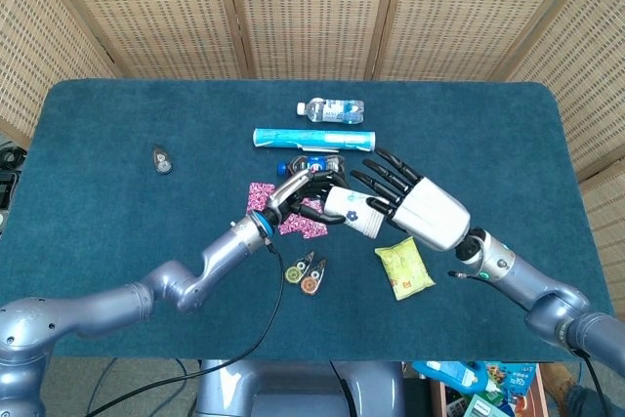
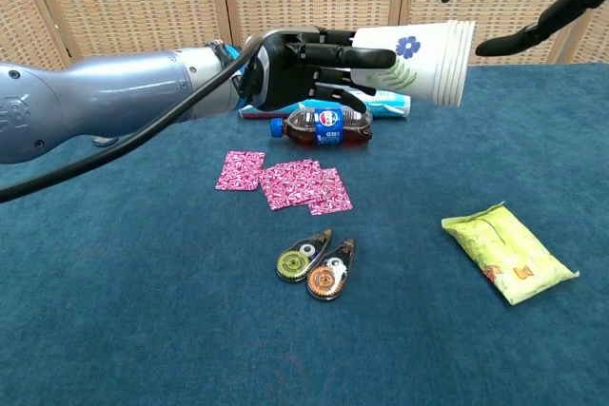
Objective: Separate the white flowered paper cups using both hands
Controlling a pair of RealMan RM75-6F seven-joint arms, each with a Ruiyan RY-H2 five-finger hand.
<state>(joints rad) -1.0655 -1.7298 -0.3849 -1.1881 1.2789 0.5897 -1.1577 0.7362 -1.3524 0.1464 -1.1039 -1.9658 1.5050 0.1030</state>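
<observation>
A nested stack of white flowered paper cups (image 2: 422,59) (image 1: 354,212) lies on its side in mid-air, rims pointing toward the robot's right. My left hand (image 2: 309,64) (image 1: 303,195) grips the stack around its base end. My right hand (image 1: 410,204) is spread, its dark fingers (image 2: 519,35) reaching toward the rim end of the stack. Whether those fingers touch the cups I cannot tell.
Below the hands lie pink patterned squares (image 2: 295,183), a cola bottle (image 2: 324,126), a teal tube (image 1: 312,139) and a water bottle (image 1: 330,109). Two correction-tape rollers (image 2: 317,266) and a yellow-green packet (image 2: 506,252) lie nearer. A small grey object (image 1: 161,158) sits far left.
</observation>
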